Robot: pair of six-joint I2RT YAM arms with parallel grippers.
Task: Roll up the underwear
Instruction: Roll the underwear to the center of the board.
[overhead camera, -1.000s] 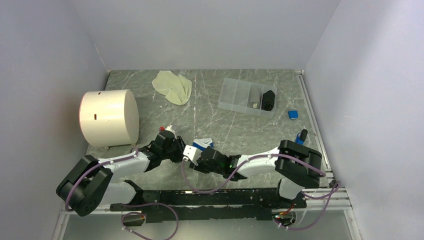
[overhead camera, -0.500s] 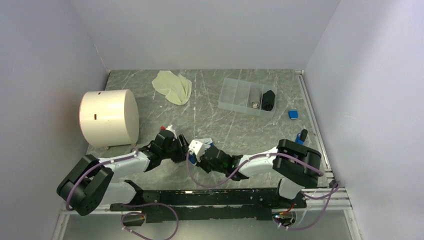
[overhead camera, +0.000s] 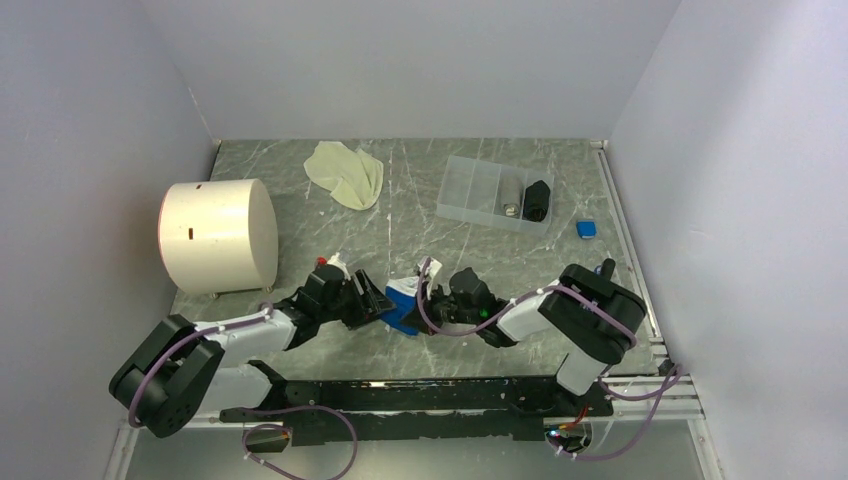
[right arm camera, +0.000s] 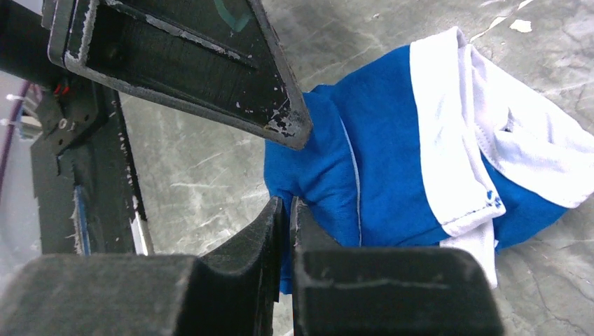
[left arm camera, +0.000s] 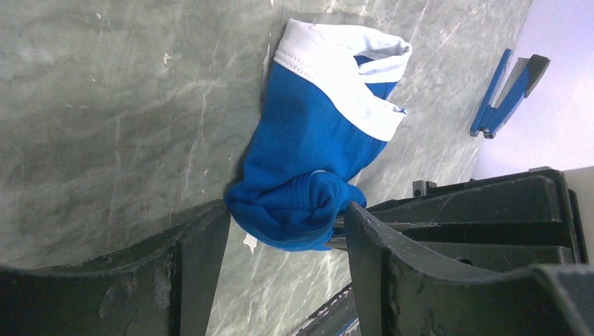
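The blue underwear [overhead camera: 403, 304] with white edging lies on the marble table between my two grippers, its near end bunched into a roll. In the left wrist view the left gripper [left arm camera: 287, 210] is open, with that rolled end [left arm camera: 301, 210] between its fingers. The right gripper [right arm camera: 288, 210] is shut, pinching the blue cloth [right arm camera: 371, 182] at the roll's edge. In the top view the left gripper [overhead camera: 374, 304] is on the roll's left and the right gripper [overhead camera: 428, 300] on its right. The cream-yellow underwear [overhead camera: 345, 172] lies crumpled at the back.
A large white cylinder [overhead camera: 218, 235] stands at the left. A clear compartment box [overhead camera: 480, 190] holding a black item [overhead camera: 537, 200] sits at the back right. A small blue block [overhead camera: 586, 229] lies beside it. A blue clip-like piece [left arm camera: 504, 94] lies beyond the underwear.
The right gripper has swung from the near side round to the right of the blue underwear, leaving the cloth more exposed. The left gripper has shifted slightly right.
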